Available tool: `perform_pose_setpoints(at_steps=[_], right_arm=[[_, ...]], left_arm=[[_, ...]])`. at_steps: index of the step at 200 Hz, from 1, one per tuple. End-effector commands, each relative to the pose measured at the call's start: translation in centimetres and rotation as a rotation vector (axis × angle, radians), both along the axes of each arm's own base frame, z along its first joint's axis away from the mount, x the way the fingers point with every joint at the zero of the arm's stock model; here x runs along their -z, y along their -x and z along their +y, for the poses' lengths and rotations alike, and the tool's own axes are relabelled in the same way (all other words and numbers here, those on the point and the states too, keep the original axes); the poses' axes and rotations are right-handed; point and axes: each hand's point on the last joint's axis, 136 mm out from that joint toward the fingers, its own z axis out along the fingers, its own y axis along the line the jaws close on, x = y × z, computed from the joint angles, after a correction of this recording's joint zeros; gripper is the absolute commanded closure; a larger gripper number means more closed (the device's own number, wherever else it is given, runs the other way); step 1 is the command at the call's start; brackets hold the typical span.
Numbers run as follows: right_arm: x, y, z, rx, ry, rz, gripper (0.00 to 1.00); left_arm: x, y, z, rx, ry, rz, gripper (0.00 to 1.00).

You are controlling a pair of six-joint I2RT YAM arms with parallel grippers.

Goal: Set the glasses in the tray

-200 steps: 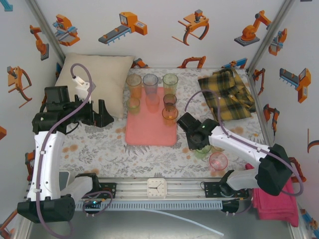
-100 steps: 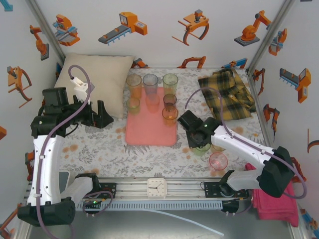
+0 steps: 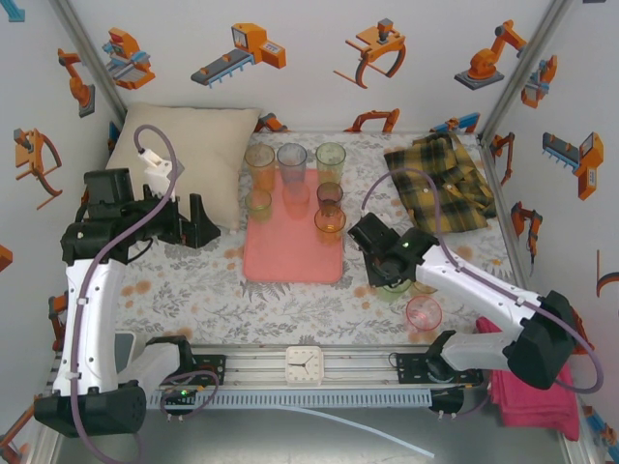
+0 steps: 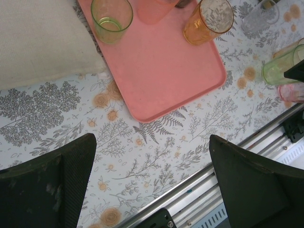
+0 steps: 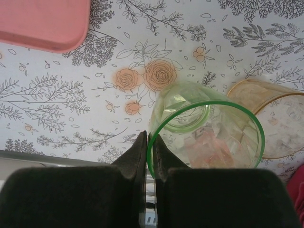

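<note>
One green glass (image 5: 204, 137) is standing just right of the tray (image 3: 290, 256), the right jaws clamping its rim (one side inside, one outside). Lifting straight up and keeping it level is looking wise, since an orange glass (image 5: 278, 118) is crowding it. Left jaws are hanging wide apart over the bench (image 3: 193, 280), holding nothing.

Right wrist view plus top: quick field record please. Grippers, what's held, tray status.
right gripper: shut on the green glass, rim pinched, one finger inside and one outside
green glass location: off the tray, to its right
neighbours: amber glass beside it; pink glass nearer the arm bases
left gripper: open, empty, hovering off the tray's left side
tray load: several glasses at its far end; near half bare
</note>
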Motion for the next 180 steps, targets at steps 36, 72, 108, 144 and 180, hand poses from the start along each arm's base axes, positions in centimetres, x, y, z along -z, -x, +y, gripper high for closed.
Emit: perform_pose_setpoints(at_steps=[36, 72, 108, 144, 180], right_arm=[[-2.7, -0.7, 0.6, -0.033, -0.012, -0.050, 0.97], [-4.7, -1.3, 1.6, -0.073, -0.005, -0.083, 0.97], [-7.0, -2.2, 4.0, -0.147, 0.005, -0.125, 0.97], [-8.8, -3.5, 8.5, -0.240, -0.011, -0.173, 0.97], [-9.9, -4.8, 13.8, -0.344, -0.015, -0.213, 0.97]], left_arm=[[-0.8, 0.1, 0.1, -0.003, 0.010, -0.026, 0.06], [-0.9, 0.0, 0.2, -0.008, 0.011, -0.029, 0.05], [-0.7, 0.0, 0.4, -0.016, 0.011, -0.026, 0.05], [-0.4, 0.0, 0.6, -0.024, 0.005, -0.025, 0.05], [-0.9, 0.1, 0.9, -0.036, 0.003, -0.045, 0.05]])
